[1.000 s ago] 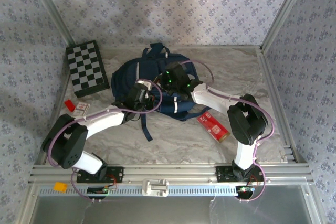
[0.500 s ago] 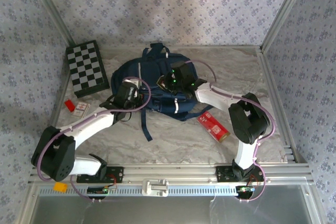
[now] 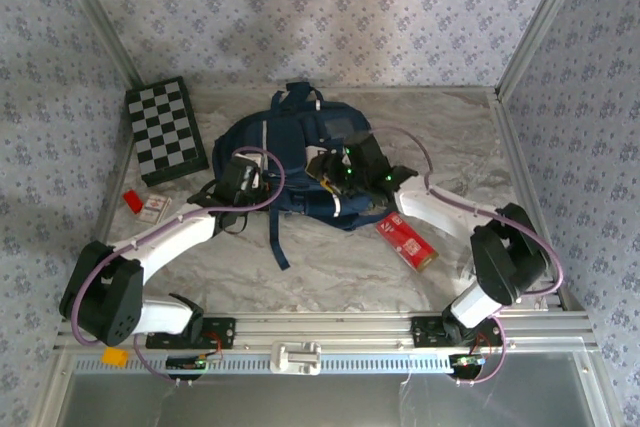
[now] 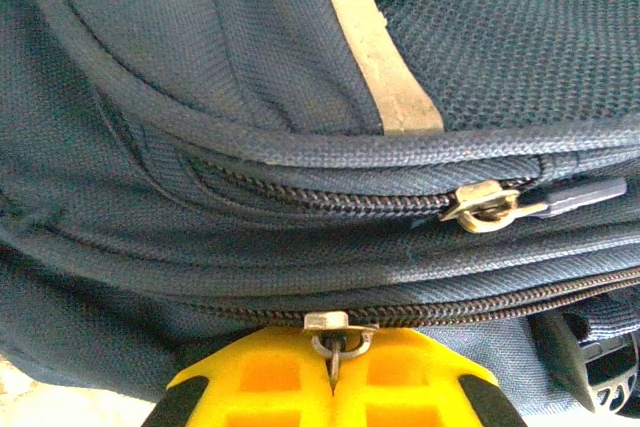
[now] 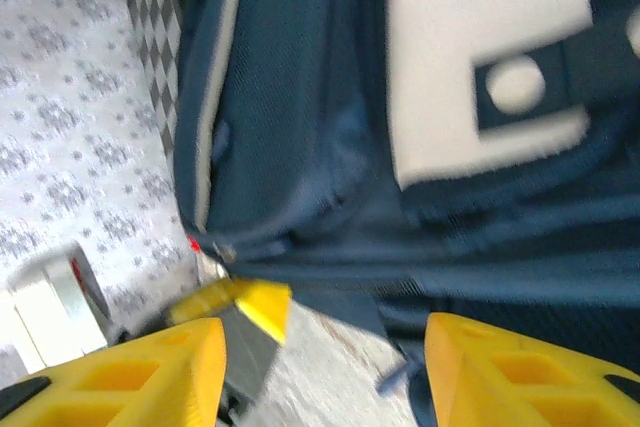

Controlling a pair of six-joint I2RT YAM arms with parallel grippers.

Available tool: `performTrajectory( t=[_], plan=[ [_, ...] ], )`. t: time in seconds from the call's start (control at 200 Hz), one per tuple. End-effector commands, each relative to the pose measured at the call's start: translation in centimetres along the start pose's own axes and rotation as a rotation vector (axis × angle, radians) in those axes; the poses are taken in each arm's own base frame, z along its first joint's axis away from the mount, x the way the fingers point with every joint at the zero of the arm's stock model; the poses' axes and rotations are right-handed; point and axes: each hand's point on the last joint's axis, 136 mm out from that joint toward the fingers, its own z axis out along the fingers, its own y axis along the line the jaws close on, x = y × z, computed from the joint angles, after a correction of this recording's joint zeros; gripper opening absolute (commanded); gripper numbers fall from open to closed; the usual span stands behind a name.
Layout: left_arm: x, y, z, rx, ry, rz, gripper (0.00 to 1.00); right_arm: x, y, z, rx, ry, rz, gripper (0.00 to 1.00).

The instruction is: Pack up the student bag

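The bag (image 3: 290, 162) is found lying flat at the middle back of the table (image 3: 330, 277), front pocket up, with its straps trailing toward the near edge. Packing is judged to be at an early stage: no opening into the bag can be seen, and in the left wrist view both zips look closed along the stretch that shows. The left gripper (image 4: 333, 372) is pressed together on the zipper pull (image 4: 336, 333) of the lower zip, at the bag's left side, so the step in hand is taken to be the opening of that compartment. The right gripper (image 5: 320, 357) is held with its fingers apart and nothing between them, just above the white patch on the bag's front. Three things that may be meant for packing are seen lying outside: a checkerboard (image 3: 166, 130) at the back left, a red box (image 3: 406, 241) just beside the bag on the right, and small red-and-white packs (image 3: 148, 205) near the left edge. Whether anything is already inside cannot be told. Left to be done, it is judged: the zip drawn open, the loose things put in, the bag closed.
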Motion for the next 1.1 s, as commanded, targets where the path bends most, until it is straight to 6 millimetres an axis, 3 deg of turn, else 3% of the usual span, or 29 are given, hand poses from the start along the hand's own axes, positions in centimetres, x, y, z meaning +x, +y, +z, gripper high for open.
performTrajectory(
  t=[0.0,0.13,0.245,0.41,0.55,0.595,0.725,0.815,0.875,0.995,1.035,1.045,1.094],
  plan=[
    [-2.2,-0.2,-1.3,-0.002,-0.056,-0.011,0.00,1.3,-2.5,0.8,0.029,0.005,0.063,0.57],
    [-1.9,-0.7,-1.4,0.022,-0.036,0.010,0.00,-0.2,-3.8,1.1,0.074,-0.037,0.014,0.51],
    [-0.6,-1.8,-1.8,0.086,0.004,0.053,0.00,-2.7,-5.0,1.1,0.120,-0.082,-0.026,0.30],
    [1.1,-2.8,-2.7,0.092,0.043,0.047,0.00,-7.3,-5.8,1.2,0.179,-0.137,-0.097,0.30],
    [2.7,-5.7,-3.4,0.131,0.083,0.035,0.00,-10.6,-5.7,1.7,0.161,-0.155,-0.134,0.29],
    [3.3,-6.4,-3.5,0.121,0.101,0.029,0.00,-12.0,-4.0,1.4,0.143,-0.182,-0.179,0.31],
    [4.1,-8.4,-3.3,0.106,0.114,0.008,0.00,-13.9,-3.3,1.5,0.185,-0.161,-0.251,0.35],
    [3.8,-8.4,-3.0,0.085,0.118,-0.021,0.00,-13.1,-2.7,0.9,0.160,-0.124,-0.231,0.38],
    [3.9,-9.0,-2.7,0.113,0.121,-0.009,0.00,-11.6,-2.4,-0.2,0.176,-0.106,-0.233,0.48],
    [4.3,-9.7,-2.4,0.142,0.151,0.016,0.00,-7.3,-2.5,-2.7,0.184,-0.063,-0.145,0.60],
    [4.5,-9.5,-2.4,0.137,0.156,0.021,0.00,-6.0,-2.4,-3.0,0.166,-0.052,-0.103,0.62],
    [4.5,-9.6,-2.4,0.137,0.158,0.024,0.00,-5.2,-3.3,-2.9,0.179,-0.036,-0.086,0.62],
    [4.7,-9.5,-2.4,0.139,0.159,0.033,0.00,-3.3,-3.8,-2.9,0.174,-0.019,-0.043,0.63]
  ],
)
